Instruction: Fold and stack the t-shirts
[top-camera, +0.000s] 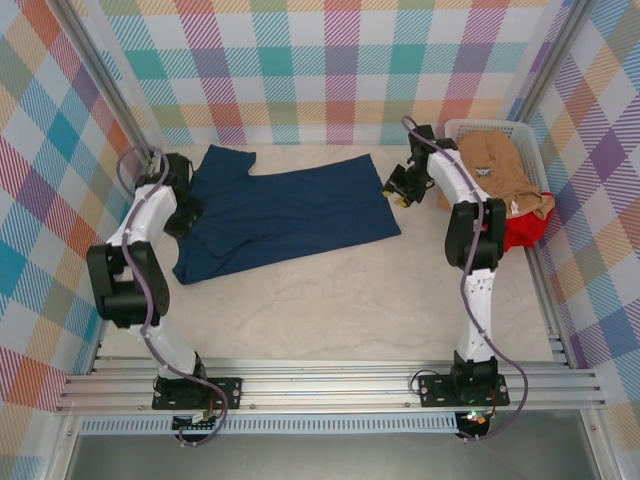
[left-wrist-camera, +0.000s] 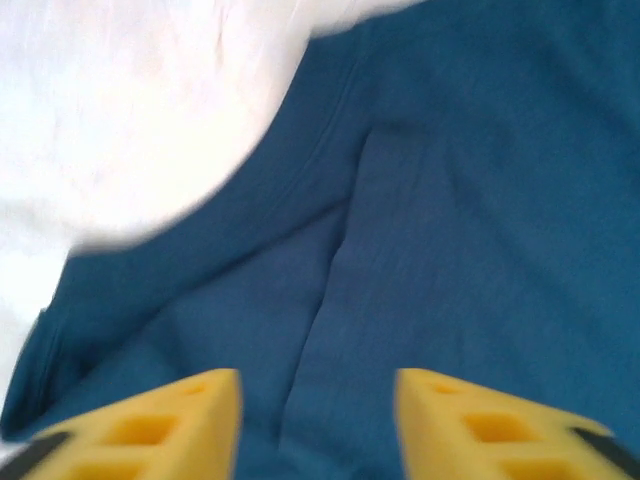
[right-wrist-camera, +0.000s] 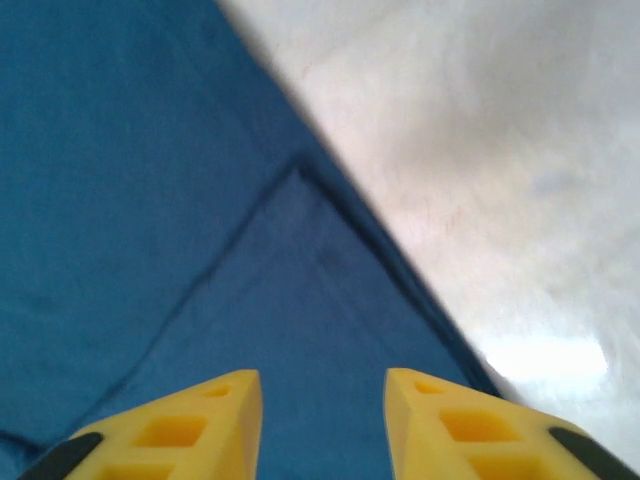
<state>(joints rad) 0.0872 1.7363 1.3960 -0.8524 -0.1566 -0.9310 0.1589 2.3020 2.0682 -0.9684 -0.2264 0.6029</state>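
The navy blue t-shirt (top-camera: 285, 212) lies spread flat on the table, plain side up, its print hidden. My left gripper (top-camera: 183, 213) hovers open over the shirt's left sleeve area; its yellow fingers (left-wrist-camera: 150, 425) frame blurred navy cloth (left-wrist-camera: 450, 220) with nothing between them. My right gripper (top-camera: 397, 187) is open at the middle of the shirt's right edge, above a turned-over hem corner (right-wrist-camera: 290, 290). The tan t-shirt (top-camera: 497, 170) lies in the basket, and the red t-shirt (top-camera: 522, 232) hangs over the basket's near rim.
A white plastic laundry basket (top-camera: 465, 128) stands at the back right against the wall. Bare pale tabletop (top-camera: 350, 300) stretches in front of the navy shirt. Checked walls close in on three sides, and an aluminium rail (top-camera: 330, 385) runs along the near edge.
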